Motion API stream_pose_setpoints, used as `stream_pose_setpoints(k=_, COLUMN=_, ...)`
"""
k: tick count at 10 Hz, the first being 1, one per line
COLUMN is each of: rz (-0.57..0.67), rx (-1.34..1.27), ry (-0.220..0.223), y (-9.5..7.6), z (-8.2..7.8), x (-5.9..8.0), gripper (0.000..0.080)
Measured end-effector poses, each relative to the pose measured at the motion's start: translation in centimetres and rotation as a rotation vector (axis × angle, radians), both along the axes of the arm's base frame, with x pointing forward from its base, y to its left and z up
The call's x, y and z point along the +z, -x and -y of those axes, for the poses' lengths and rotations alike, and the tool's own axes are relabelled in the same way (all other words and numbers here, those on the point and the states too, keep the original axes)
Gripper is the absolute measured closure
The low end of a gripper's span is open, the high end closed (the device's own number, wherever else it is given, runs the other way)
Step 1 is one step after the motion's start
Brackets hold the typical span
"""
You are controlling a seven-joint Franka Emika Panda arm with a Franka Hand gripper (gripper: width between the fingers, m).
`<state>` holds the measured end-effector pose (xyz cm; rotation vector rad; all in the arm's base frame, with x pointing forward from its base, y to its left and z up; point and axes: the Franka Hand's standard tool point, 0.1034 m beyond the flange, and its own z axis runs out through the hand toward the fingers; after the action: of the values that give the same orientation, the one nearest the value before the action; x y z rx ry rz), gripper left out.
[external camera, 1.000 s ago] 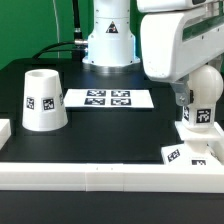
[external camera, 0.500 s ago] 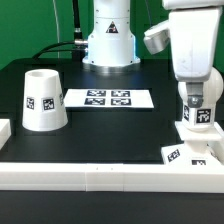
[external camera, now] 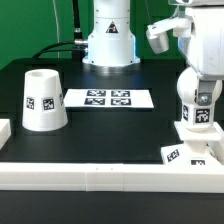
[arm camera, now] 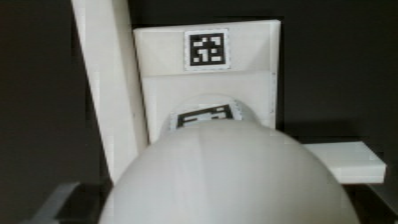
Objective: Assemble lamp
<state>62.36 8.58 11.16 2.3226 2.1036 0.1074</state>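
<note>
Bulb (external camera: 203, 116) stood upright on the base (external camera: 192, 150) at the exterior view's right, end effector (external camera: 200, 88) at its top, grip impossible to judge; shade (external camera: 40, 98) sat well apart on the desk (external camera: 110, 135).

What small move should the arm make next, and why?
Probably turn the bulb to screw it into the base. The bulb already stands upright on the base, with the gripper right over it, while the shade waits apart, at the exterior view's left. Whether the bulb is fully seated, I cannot tell.

Arm (external camera: 200, 50) upright at exterior view's right, jaws pointing down, spread unclear
</note>
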Motion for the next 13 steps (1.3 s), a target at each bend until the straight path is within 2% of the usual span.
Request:
stream_pose_setpoints(k=5, rz=-0.005, rx=-0.109, ry=-0.008, y=-0.01, z=0.02, x=-0.02, gripper=0.0223)
stream_pose_setpoints(k=10, rz=-0.054, rx=-0.716, ry=-0.052, y=0.21, z=0.14, x=-0.11, gripper=0.0222)
stream_pose_setpoints(k=13, rz=-0.055, rx=-0.952, ry=-0.082, y=-0.04, z=-0.01, x=-0.13, gripper=0.0222)
